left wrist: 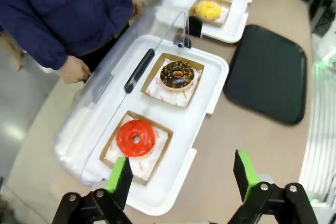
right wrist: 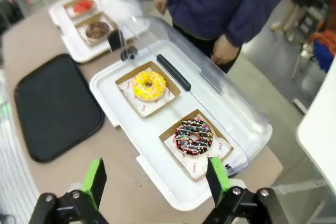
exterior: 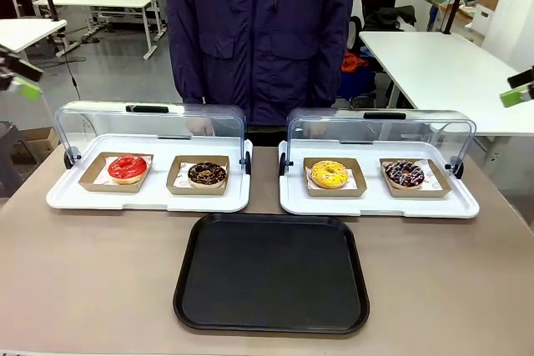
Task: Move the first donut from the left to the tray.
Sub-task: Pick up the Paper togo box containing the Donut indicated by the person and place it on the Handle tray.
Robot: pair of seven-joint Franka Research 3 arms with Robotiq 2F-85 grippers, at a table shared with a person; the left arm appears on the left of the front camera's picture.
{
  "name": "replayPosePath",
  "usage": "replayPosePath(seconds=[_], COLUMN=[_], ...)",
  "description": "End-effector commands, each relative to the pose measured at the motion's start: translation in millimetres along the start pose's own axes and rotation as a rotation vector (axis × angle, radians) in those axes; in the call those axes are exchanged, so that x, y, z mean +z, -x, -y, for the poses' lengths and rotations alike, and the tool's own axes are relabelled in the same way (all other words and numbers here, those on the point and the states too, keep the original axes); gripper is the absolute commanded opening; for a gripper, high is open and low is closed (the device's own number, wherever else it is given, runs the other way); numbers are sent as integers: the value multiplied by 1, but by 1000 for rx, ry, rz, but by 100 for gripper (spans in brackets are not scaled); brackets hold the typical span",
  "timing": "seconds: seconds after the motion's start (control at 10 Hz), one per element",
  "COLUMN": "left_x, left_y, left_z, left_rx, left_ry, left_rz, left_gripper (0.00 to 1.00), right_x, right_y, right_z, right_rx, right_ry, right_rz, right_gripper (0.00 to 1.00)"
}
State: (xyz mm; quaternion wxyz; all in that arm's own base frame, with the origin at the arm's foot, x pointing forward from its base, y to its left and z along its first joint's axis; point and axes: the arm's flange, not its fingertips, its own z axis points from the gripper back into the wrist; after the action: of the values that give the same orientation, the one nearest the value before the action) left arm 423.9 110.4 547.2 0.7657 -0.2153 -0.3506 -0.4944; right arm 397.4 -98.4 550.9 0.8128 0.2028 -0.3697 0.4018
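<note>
Red donut at the far left, nearest the left arm, with both grippers open and empty.

From the left: the left gripper [exterior: 23, 82] hangs above the table's edge, its fingers spread wide with nothing between them. The red donut [exterior: 127, 167] lies below it and inward, in its square cardboard holder [exterior: 90, 179] at the left end of a white tray [exterior: 62, 199] whose clear lid is raised. The black tray [exterior: 271, 273] lies bare to the donut's right and nearer the robot. The right gripper [exterior: 519, 89], equally spread, is well away. The left wrist view looks down on the donut, just ahead of one green pad [left wrist: 116, 176]. The front view shows how the black tray lies across from it.
</note>
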Motion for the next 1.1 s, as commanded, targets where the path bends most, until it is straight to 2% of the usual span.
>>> replayPosePath(seconds=[0.0,0.1,0.2,0.3,0.6,1.0], left_x=[9,13,13,18,18,34], left_y=[29,40,44,42,52,85], left_z=[-17,-20,-18,-10,-12,-36], left_rx=[-48,-110,-112,-59,-71,-66], left_ry=[31,29,-19,-2,-9,54], left_rz=[92,125,95,86,80,172], left_gripper=[100,100,100,100,100,100], right_x=[1,8,8,7,7,27], right_y=[15,25,36,26,34,55], right_z=[22,28,26,17,21,64], right_rx=[-16,-20,25,-21,-33,-30], right_ry=[-70,-68,-67,-41,-48,-118], right_rz=[79,107,123,79,85,192], right_gripper=[100,100,100,100,100,100])
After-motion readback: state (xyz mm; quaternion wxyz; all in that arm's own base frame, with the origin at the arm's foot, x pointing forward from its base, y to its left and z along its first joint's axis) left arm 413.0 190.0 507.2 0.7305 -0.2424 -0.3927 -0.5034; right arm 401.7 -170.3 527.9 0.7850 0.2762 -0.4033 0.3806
